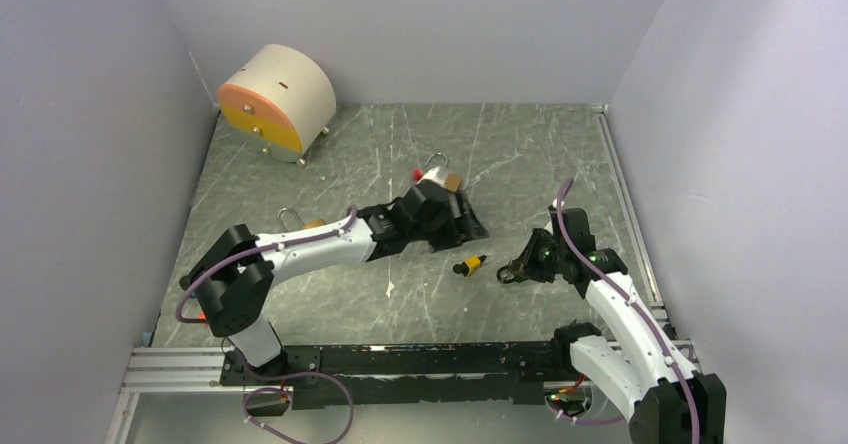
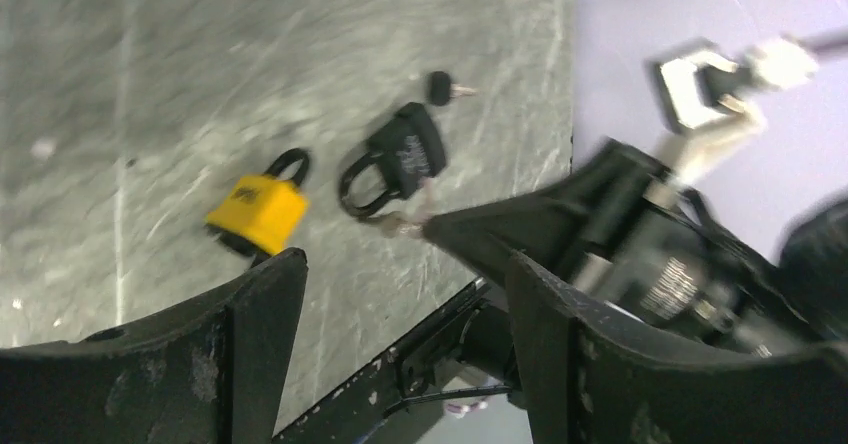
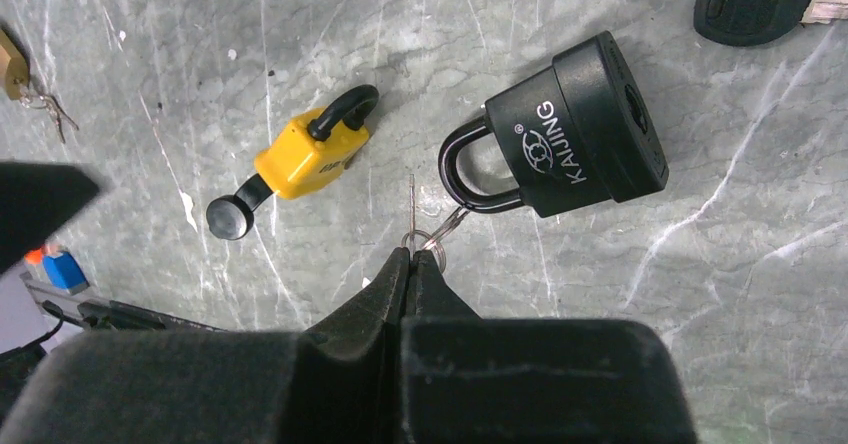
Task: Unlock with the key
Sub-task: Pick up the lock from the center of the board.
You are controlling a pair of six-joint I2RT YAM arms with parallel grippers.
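The right end effector (image 3: 408, 264) pinches the key ring (image 3: 430, 240) just beside the black padlock (image 3: 575, 129), at its shackle, probably because the thin key (image 3: 412, 196) lies too flat on the counter (image 3: 700, 294). The left end effector (image 2: 400, 264), apart from that padlock, stands spread and empty.

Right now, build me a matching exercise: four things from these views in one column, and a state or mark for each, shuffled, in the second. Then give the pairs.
Column one:
1. yellow padlock
2. black padlock
3. key ring
4. left fingers

Column two:
A. open, nothing between them
B. printed KAIJING
C. black-headed key in its base
D. pinched by the shut right fingers

Pairs: 1-C, 2-B, 3-D, 4-A.
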